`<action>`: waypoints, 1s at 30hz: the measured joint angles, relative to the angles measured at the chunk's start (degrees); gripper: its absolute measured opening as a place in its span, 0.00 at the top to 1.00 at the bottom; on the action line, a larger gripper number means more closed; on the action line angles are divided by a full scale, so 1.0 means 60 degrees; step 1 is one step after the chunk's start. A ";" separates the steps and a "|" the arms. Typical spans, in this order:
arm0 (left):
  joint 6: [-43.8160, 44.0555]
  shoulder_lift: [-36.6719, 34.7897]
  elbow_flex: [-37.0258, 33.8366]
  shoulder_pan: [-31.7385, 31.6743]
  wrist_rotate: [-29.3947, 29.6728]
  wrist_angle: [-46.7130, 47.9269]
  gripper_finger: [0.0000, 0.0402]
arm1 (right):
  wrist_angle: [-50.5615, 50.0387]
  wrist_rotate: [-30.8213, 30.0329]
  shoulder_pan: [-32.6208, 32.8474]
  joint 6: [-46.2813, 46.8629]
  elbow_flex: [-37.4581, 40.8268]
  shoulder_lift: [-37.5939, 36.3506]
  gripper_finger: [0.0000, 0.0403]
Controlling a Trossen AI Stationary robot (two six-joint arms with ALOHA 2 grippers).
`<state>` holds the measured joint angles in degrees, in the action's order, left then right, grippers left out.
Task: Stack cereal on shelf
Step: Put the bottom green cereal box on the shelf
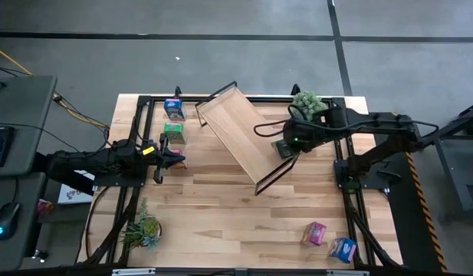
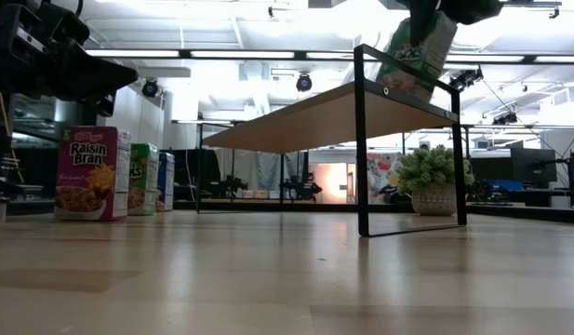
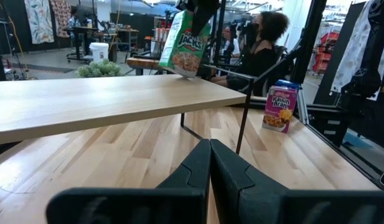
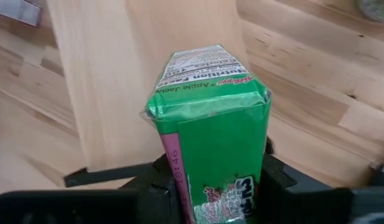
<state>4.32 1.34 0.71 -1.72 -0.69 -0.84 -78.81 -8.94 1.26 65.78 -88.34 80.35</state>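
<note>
Two black jointed arms: the left arm (image 1: pixel 90 162) bears a yellow label; the right arm (image 1: pixel 374 126) trails black cables.

In the right wrist view the green cereal box (image 4: pixel 210 143) is cut off by the bottom edge, its front lettering only partly readable. In the low view the frame's top edge crops the right gripper (image 2: pixel 426 14). Behind the Raisin Bran box (image 2: pixel 86 174), two further boxes are mostly hidden.
</note>
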 joint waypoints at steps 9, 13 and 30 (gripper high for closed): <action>0.0000 0.0000 0.0000 -0.0001 0.0000 0.0000 1.00 | 0.0052 0.0141 0.0006 -0.0623 0.0005 0.0001 0.72; 0.0000 0.0000 0.0000 -0.0004 0.0000 0.0000 1.00 | 0.0052 0.0138 -0.0006 -0.0616 0.0005 0.0001 0.72; -0.0004 0.0000 0.0000 -0.0004 0.0003 0.0000 1.00 | 0.0056 -0.0337 -0.0023 -0.1347 0.0005 -0.0007 0.57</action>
<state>4.30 1.34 0.71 -1.74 -0.67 -0.84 -78.48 -10.96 1.13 57.69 -88.31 80.31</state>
